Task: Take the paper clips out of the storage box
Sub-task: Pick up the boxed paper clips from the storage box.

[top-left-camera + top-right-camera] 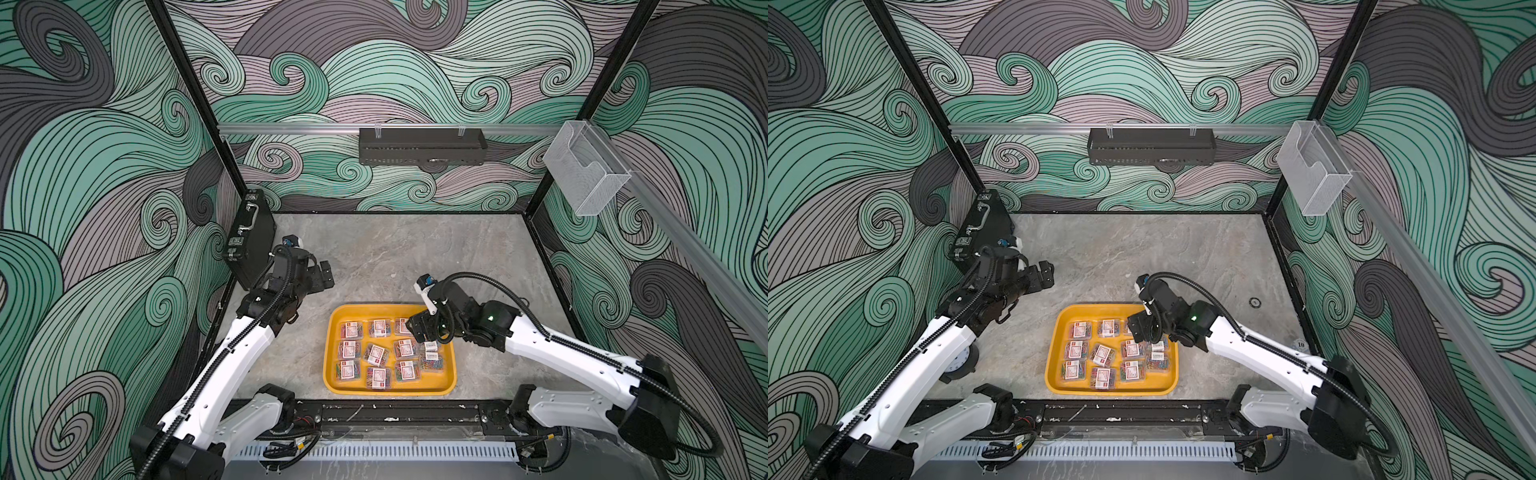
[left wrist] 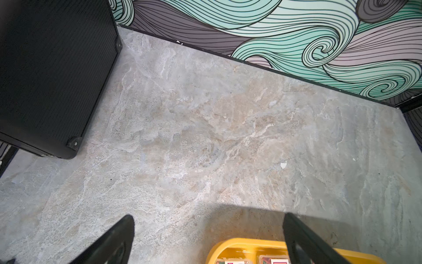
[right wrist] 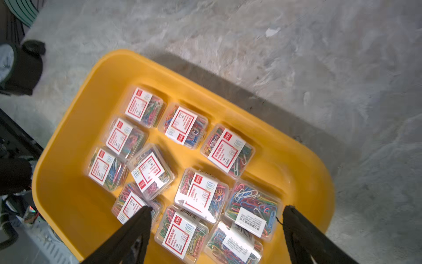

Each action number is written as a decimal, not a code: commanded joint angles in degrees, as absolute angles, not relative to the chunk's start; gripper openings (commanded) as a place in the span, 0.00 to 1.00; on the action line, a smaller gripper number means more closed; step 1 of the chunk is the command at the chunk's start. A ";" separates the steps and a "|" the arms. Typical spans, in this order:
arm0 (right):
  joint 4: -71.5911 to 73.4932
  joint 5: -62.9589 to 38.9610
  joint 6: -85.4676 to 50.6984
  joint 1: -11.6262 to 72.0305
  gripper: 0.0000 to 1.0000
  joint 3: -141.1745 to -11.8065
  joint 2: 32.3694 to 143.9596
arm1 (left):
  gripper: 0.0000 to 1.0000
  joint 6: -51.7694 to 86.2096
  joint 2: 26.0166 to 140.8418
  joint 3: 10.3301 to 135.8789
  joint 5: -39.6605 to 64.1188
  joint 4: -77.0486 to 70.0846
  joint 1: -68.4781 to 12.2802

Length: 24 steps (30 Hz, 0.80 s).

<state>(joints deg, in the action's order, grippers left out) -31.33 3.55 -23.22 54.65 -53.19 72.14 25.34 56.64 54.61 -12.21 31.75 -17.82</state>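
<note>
The right gripper (image 3: 217, 208) hung spread over the tray's (image 1: 365, 312) one-o'clock corner, with the clips (image 3: 201, 194) just below it: small clear boxes of multicoloured clips, white-and-red labelled, all in the tray. The left gripper (image 1: 328, 274), spread and empty, hovered at the tray's ten o'clock.

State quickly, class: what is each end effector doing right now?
Left end effector: open, holding nothing.
Right end effector: open over the paper clips in the storage box, holding nothing.
</note>
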 commanded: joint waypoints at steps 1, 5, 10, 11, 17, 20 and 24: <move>-34.32 5.94 -24.52 57.66 0.85 -56.07 77.00 | 0.99 26.03 55.84 55.55 -12.04 34.02 -18.37; -37.24 8.01 -20.59 59.15 0.80 -59.46 83.63 | 0.99 26.01 56.31 55.98 -11.65 34.71 -18.35; -37.36 10.12 -16.11 59.11 0.79 -61.41 88.21 | 0.99 26.09 55.84 55.98 -11.33 35.22 -18.46; -37.04 10.06 -15.25 59.06 0.79 -61.60 88.77 | 0.99 25.98 55.65 56.02 -11.32 35.37 -18.46; -34.46 6.71 -8.29 57.40 0.78 -61.62 91.91 | 0.99 25.66 54.25 55.72 -12.52 35.95 -18.46; -33.19 4.07 -5.54 55.11 0.78 -61.42 92.65 | 0.99 25.57 54.06 55.96 -12.83 35.96 -18.46; -32.55 2.26 -2.26 52.99 0.78 -61.65 93.08 | 0.99 25.39 53.96 56.24 -13.36 36.39 -18.46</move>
